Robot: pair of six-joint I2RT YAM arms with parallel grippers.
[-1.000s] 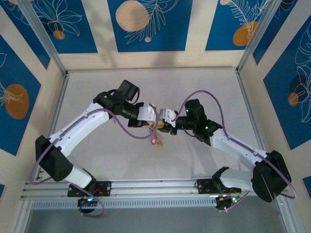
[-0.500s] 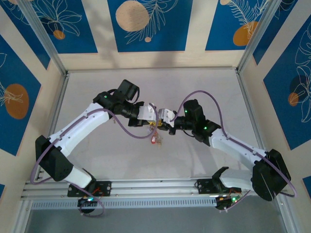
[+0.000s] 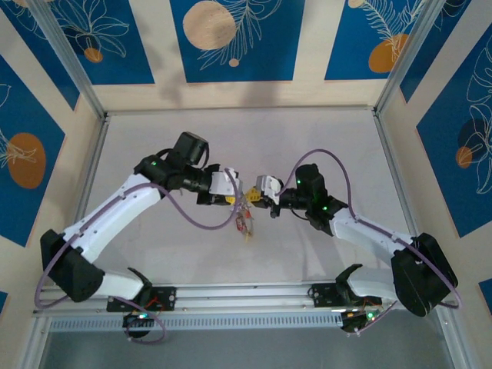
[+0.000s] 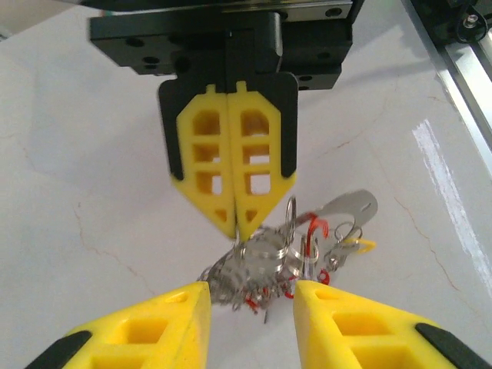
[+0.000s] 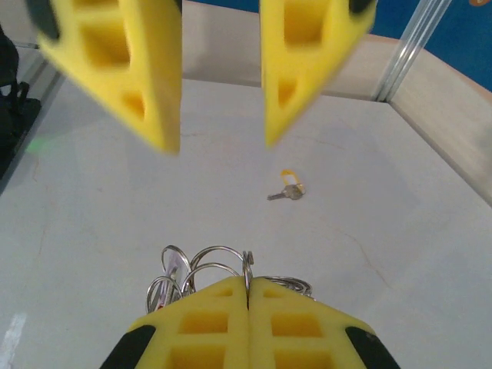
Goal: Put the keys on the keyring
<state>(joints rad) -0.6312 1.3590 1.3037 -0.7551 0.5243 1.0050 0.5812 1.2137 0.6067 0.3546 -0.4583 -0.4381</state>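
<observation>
Silvery keys (image 4: 247, 265); blue leaf-patterned walls (image 3: 231, 42)

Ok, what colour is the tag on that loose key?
Yellow; the tag on the key shows best in the right wrist view.

On my feed the keyring (image 5: 217, 255) is a bundle of thin silvery wire loops standing upright, pinched in the closed right gripper (image 5: 247, 286). Silvery keys (image 4: 254, 269) with red and yellow bits bunch right under it. One yellow-tagged key (image 5: 289, 190) lies flat on the table (image 5: 384, 231), well apart.
</observation>
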